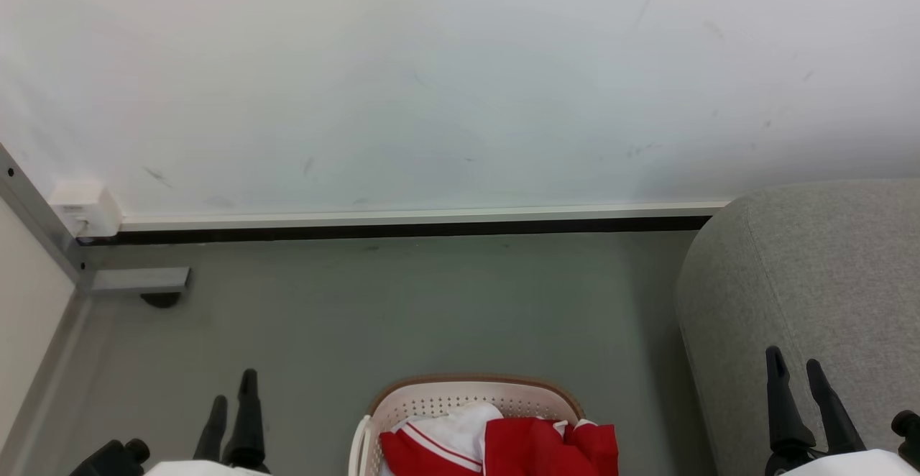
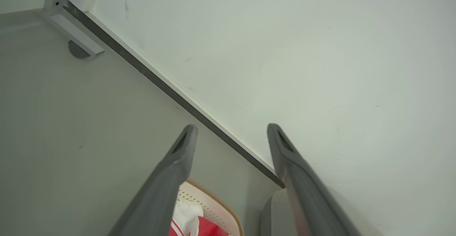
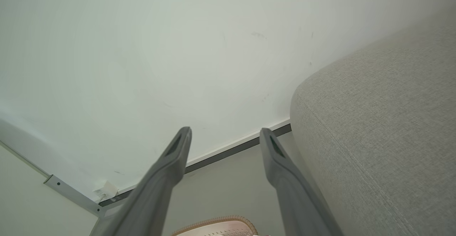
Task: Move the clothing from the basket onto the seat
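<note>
Clothing is lying as one red-and-white heap inside the single basket, with one grey seat standing to its right and two grippers hovering: the left gripper beside the basket, the right gripper before the seat. From the left wrist, its two fingers are standing wide apart, holding nothing. From the right wrist, two fingers are likewise gaping, empty, beside the seat.

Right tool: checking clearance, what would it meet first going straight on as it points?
The right tool would probably meet the white wall, just above the skirting; the seat lies beside that line. Depth unclear.
</note>
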`<state>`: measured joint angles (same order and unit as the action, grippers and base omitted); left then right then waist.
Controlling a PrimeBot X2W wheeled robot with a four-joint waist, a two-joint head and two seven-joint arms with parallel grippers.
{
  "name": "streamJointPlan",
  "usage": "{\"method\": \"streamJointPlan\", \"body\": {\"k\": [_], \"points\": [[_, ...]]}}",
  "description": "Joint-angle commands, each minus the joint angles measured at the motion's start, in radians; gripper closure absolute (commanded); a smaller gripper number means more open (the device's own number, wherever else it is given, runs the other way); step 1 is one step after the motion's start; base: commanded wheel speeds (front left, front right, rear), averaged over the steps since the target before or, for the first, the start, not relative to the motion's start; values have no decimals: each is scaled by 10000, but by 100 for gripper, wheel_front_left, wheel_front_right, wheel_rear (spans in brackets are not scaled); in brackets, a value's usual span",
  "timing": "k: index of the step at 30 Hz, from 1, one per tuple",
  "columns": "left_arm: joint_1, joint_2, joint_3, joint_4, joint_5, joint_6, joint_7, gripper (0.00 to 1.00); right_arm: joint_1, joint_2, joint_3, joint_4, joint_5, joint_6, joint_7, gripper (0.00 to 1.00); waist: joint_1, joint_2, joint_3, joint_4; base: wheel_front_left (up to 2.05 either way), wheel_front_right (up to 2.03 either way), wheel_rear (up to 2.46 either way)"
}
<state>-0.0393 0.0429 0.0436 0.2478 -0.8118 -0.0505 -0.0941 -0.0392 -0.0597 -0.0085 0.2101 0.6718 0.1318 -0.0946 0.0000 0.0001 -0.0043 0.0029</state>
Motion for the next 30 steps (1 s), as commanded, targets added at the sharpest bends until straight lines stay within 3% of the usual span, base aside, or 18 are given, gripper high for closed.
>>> {"method": "streamJointPlan", "body": {"k": [1,18,30], "points": [[-27,80,14,-79,355,18,-99,0,-68,-59,12,-88,-322,-9,-95,0,0,-1,-1,6,0,0,0],[101,89,-82,-59,2460,113,-584,0,26,-122,52,-51,-2387,-12,-576,0,0,-1,-9,18,0,0,0],[187,96,-64,5,3964,25,-896,0,34,4,-225,196,-3078,-13,-873,0,0,-1,-20,11,0,0,0]]}}
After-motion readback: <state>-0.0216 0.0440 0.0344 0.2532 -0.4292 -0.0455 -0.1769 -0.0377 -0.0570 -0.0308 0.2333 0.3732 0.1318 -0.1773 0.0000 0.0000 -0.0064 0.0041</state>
